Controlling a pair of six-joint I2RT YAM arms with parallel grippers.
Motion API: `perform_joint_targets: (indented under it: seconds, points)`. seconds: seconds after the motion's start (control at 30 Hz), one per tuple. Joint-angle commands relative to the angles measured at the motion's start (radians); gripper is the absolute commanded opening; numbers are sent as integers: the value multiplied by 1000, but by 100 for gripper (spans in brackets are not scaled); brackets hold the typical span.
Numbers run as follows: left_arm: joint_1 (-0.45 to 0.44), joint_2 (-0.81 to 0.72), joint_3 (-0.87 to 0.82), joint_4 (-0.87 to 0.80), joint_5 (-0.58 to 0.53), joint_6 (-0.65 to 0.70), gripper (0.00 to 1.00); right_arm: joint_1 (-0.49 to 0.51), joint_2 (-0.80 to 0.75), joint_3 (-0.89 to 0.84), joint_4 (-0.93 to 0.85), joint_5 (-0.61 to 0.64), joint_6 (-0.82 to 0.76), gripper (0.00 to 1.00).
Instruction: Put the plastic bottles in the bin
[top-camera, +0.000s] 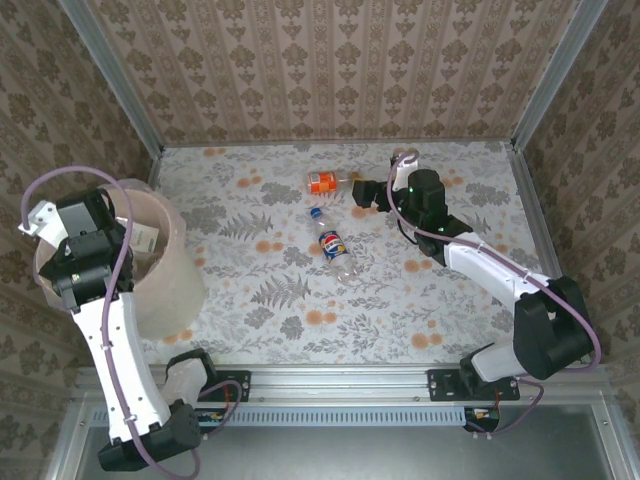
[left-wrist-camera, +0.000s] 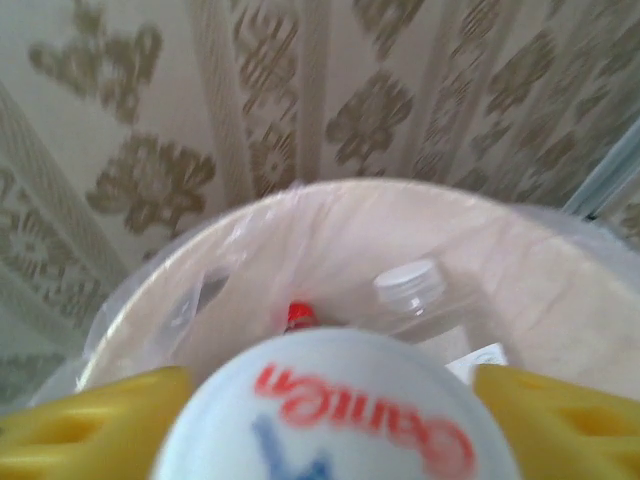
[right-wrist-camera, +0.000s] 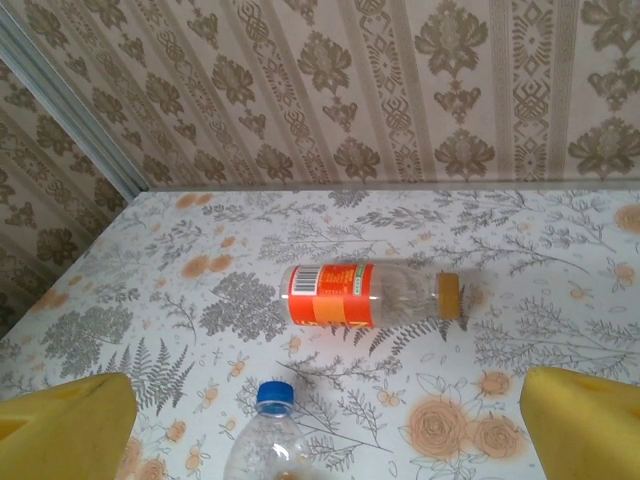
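Right claw (top-camera: 362, 194): fingers wide apart, empty. Two bottles lie flat on the desk (top-camera: 450, 300), well apart from the bin (top-camera: 165, 280), between it and my right arm.

Right wrist view:
- Blue-cap bottle (right-wrist-camera: 270, 440) sits in line with the gap. Its long axis points away from the claw, cap end leading.
- Orange-label bottle (right-wrist-camera: 365, 295) is beyond it, long axis crosswise, parallel to the finger line.

My call is to take blue-cap first, since it needs a straight drop with no wrist roll. Orange would want a quarter turn.

Left claw (left-wrist-camera: 332, 400) hangs over the bin mouth with a white-based bottle (left-wrist-camera: 335, 430) filling the gap. I can't tell whether it's clamped or let go. There are more bottles in the bin below. The right arm is nearer both desk bottles.
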Motion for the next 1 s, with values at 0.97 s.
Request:
perform_joint_targets:
  seconds: [0.97]
  points:
    - [148, 270, 195, 264, 472, 228, 100, -2, 22, 25, -72, -19, 37, 100]
